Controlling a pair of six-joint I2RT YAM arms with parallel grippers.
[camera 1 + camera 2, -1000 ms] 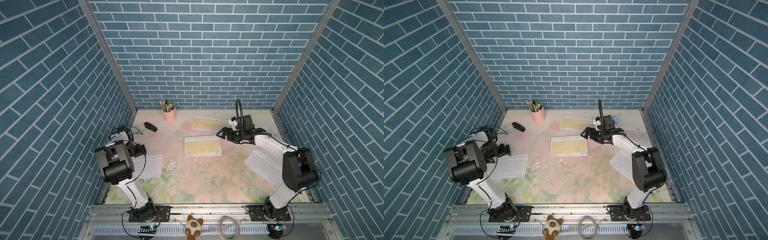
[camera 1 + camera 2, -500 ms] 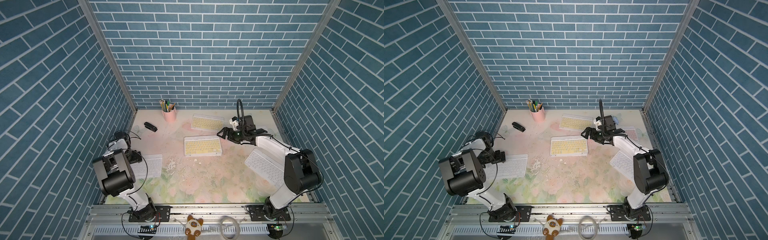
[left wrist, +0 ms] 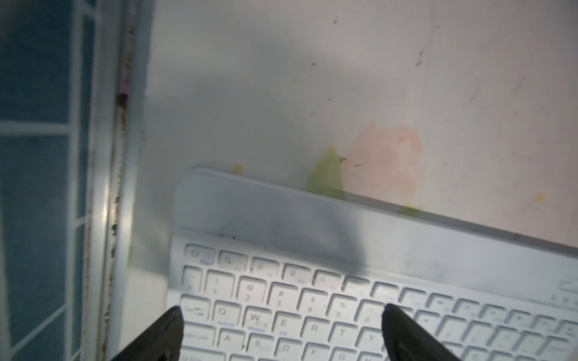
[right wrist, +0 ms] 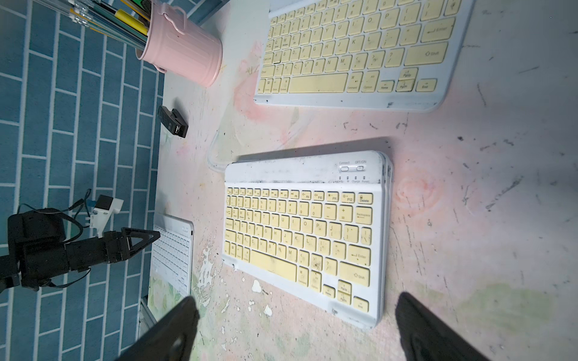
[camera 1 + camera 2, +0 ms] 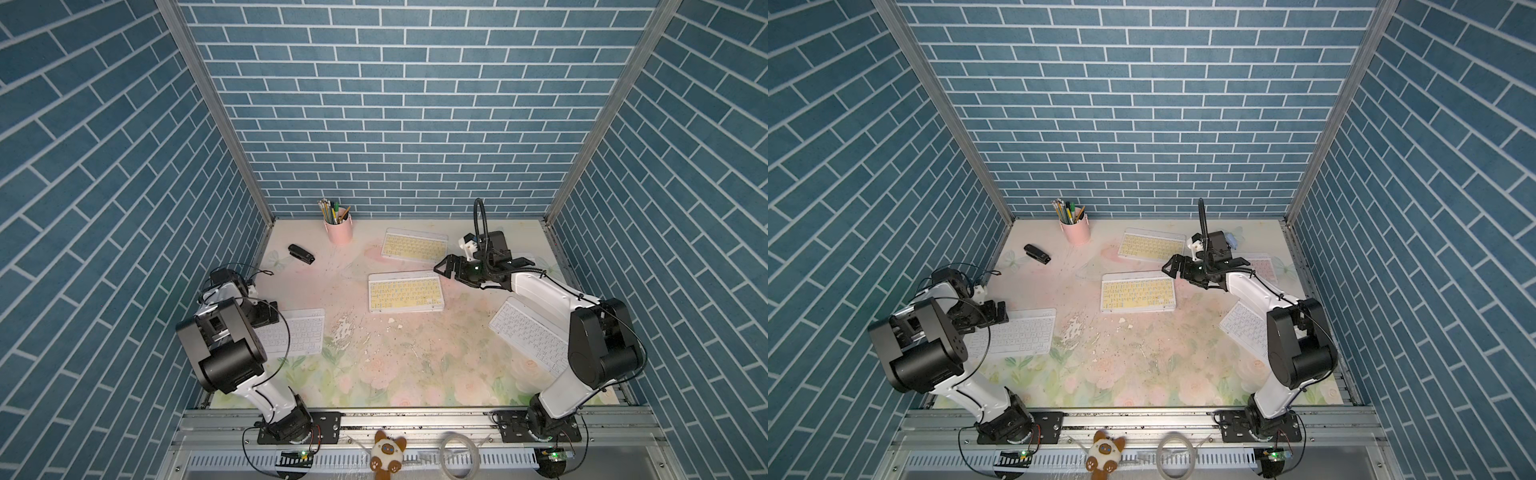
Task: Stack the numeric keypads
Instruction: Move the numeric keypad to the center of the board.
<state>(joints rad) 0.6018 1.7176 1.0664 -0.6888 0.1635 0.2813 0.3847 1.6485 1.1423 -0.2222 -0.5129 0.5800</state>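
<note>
A: What do both top views give you?
B: Keypads spread over the table (image 5: 415, 374). The middle yellow keypad (image 5: 405, 293) lies near the centre. The far yellow keypad (image 5: 415, 245) is beyond it toward the back wall. The left white keypad (image 5: 297, 332) lies beside my left arm, and the right white keypad (image 5: 525, 332) partly under my right arm. In a top view the pink keypad (image 5: 1262, 266) peeks out behind my right wrist. My right fingers (image 5: 444, 266) are spread and empty, just beside the middle yellow keypad's right end. My left fingers (image 5: 270, 313) sit at the left white keypad's left end.
A: And the left wrist view?
B: My left fingers (image 3: 169, 334) stand apart, gripping nothing, over the key rows of the left white keypad (image 3: 281, 306), near its corner by the metal rail (image 3: 112, 187). Whether they touch the keys I cannot tell.
A: The right wrist view?
B: My right fingers (image 4: 175, 331) are wide apart with nothing between them; the middle yellow keypad (image 4: 300, 237) lies ahead, clear of both. At its short edge by the switches more frame edges show underneath, so it seems to rest on at least one other. The far yellow keypad (image 4: 353, 53) lies apart from it, with the pencil cup (image 4: 187, 53) and black stapler (image 4: 173, 122) off toward the wall
</note>
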